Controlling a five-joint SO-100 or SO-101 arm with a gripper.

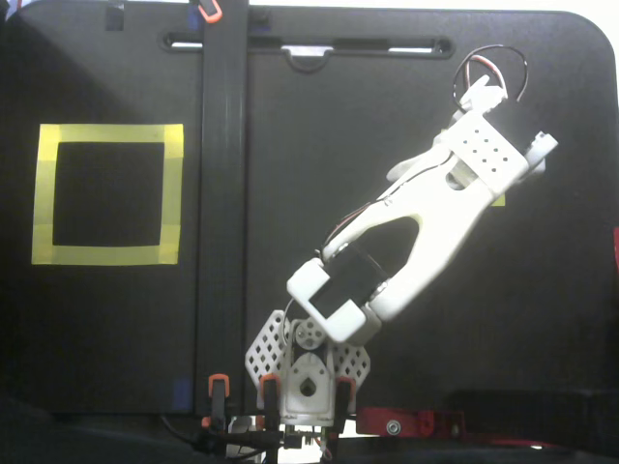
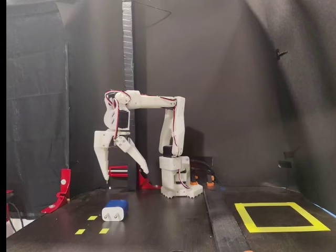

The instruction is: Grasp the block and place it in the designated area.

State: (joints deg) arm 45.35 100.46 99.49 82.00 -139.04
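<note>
The block (image 2: 115,211), dark blue on top with a white front face, lies on the black table among small yellow markers (image 2: 92,217). My gripper (image 2: 126,175) hangs above and a little behind it, jaws spread wide, holding nothing. One fingertip (image 2: 107,179) points straight down and the other finger (image 2: 137,160) angles out to the right. From above, the arm (image 1: 426,232) covers the block, and one finger (image 1: 408,168) pokes out at its left side. The designated area (image 2: 283,229), a yellow tape frame, lies at the front right; in the view from above the designated area (image 1: 106,133) is at the left.
A raised dark strip (image 1: 222,213) runs across the table between the arm and the yellow frame. A tall black post (image 2: 127,79) stands behind the gripper. A red bracket (image 2: 63,189) sits at the table's left edge. The arm's base (image 2: 176,185) stands at the back middle.
</note>
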